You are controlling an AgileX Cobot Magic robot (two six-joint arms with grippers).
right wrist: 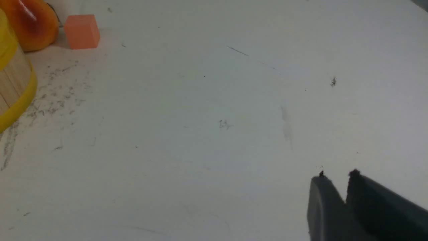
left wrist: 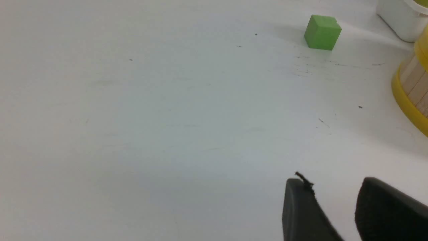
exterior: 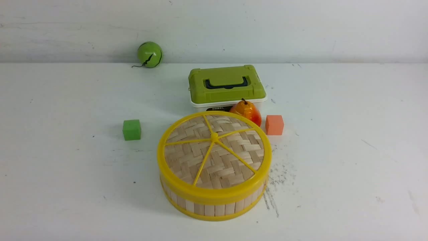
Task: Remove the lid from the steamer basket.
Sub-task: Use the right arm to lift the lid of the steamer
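Note:
The lid (exterior: 214,150), woven bamboo with a yellow rim and spokes, sits closed on the steamer basket (exterior: 207,209) at the table's near centre. Neither arm shows in the front view. In the left wrist view my left gripper (left wrist: 332,182) is open and empty above bare table, well apart from the basket's wall (left wrist: 413,90). In the right wrist view my right gripper (right wrist: 336,175) is partly open and empty over bare table, far from the basket's wall (right wrist: 13,87).
A green-and-white box (exterior: 225,85) stands behind the basket, with a pear (exterior: 246,112) touching the lid's far rim. An orange cube (exterior: 274,125) lies right of the pear, a green cube (exterior: 131,129) left of the basket, and a green ball (exterior: 149,54) by the back wall.

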